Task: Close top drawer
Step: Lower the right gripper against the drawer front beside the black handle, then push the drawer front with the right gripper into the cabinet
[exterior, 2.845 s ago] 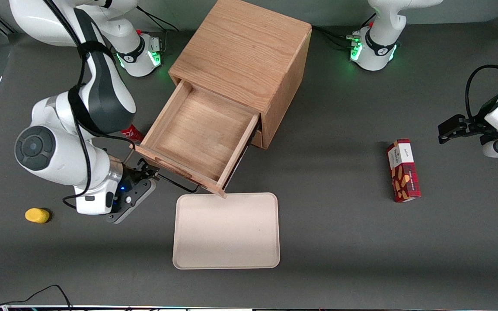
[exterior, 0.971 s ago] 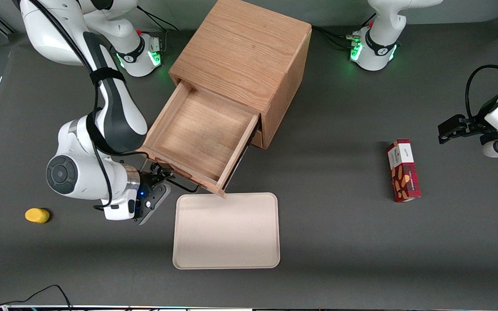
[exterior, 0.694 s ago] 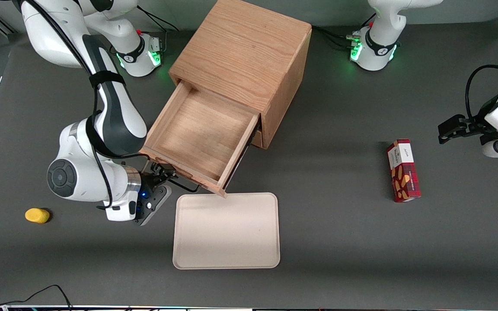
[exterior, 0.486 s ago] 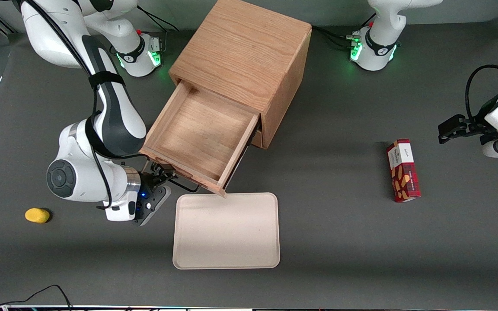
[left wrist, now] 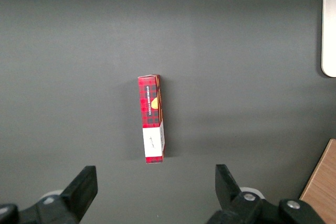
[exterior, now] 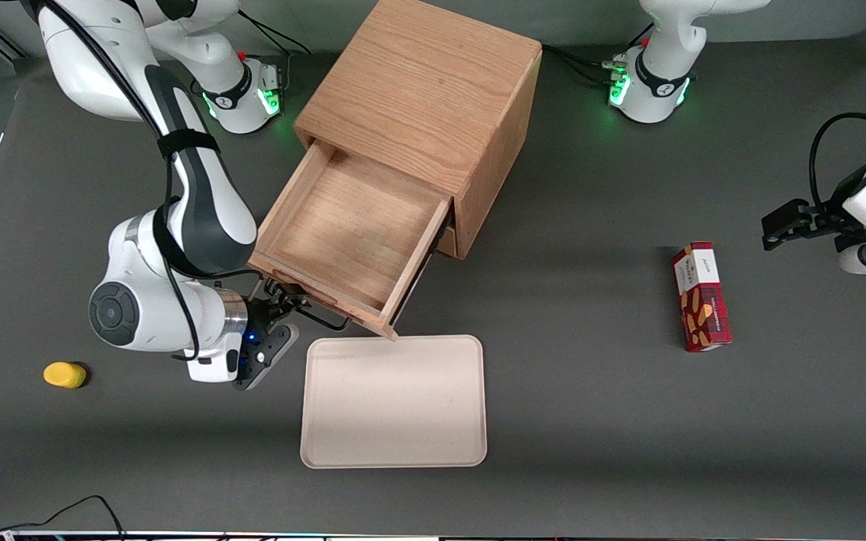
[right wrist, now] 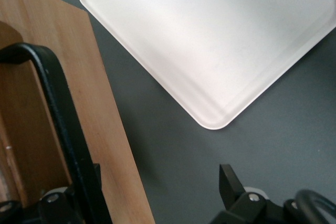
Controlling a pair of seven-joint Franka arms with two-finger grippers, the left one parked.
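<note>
The top drawer (exterior: 343, 225) of the wooden cabinet (exterior: 425, 83) stands pulled far out, and it is empty. Its thin black handle (exterior: 324, 321) is on the front panel, which faces the front camera. My right gripper (exterior: 283, 304) is at that front panel, at the end of the handle toward the working arm. In the right wrist view the gripper (right wrist: 147, 187) is open, with the drawer's wooden front (right wrist: 102, 108) and the black handle (right wrist: 58, 108) between its fingers. One finger (right wrist: 228, 179) stands apart from the wood. The lower drawer is hidden under the top one.
A cream tray (exterior: 394, 402) lies on the table just in front of the drawer, nearer the front camera; it also shows in the right wrist view (right wrist: 210, 40). A yellow object (exterior: 65, 374) lies toward the working arm's end. A red box (exterior: 701, 306) lies toward the parked arm's end.
My gripper came in from the working arm's side to the drawer front at the handle. In the last half second it and the drawer shifted slightly toward the cabinet.
</note>
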